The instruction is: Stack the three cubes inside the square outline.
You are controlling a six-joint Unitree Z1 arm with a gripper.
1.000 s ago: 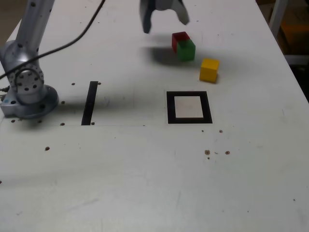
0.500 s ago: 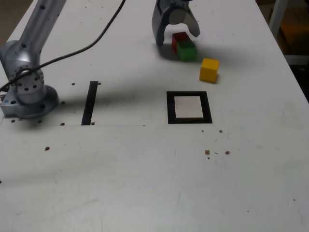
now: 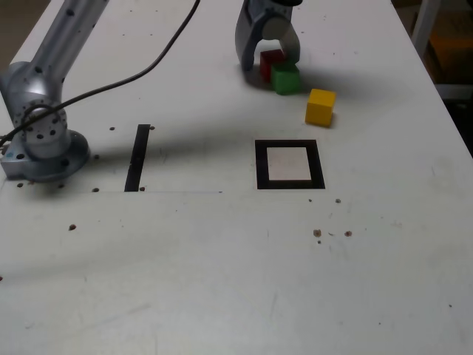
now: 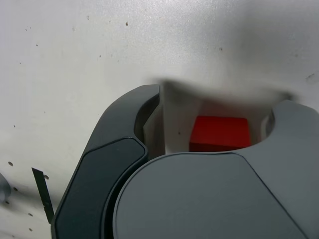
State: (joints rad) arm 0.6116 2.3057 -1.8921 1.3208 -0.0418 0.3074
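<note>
From the wrist view only the red cube [image 4: 219,132] shows, sitting between the gripper [image 4: 212,117] jaws with gaps on both sides, so they stand partly open around it. The exterior view shows three cubes beyond the empty square outline [image 3: 289,164]: red partly hidden behind the green cube, green cube [image 3: 285,78] touching it, yellow cube [image 3: 320,106] nearest

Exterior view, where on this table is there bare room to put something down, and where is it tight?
Bare room: the near half of the table, and between the tape strip and the square outline. Tight: the far end, where the gripper straddles the red cube touching the green cube, with the yellow cube close by.
</note>
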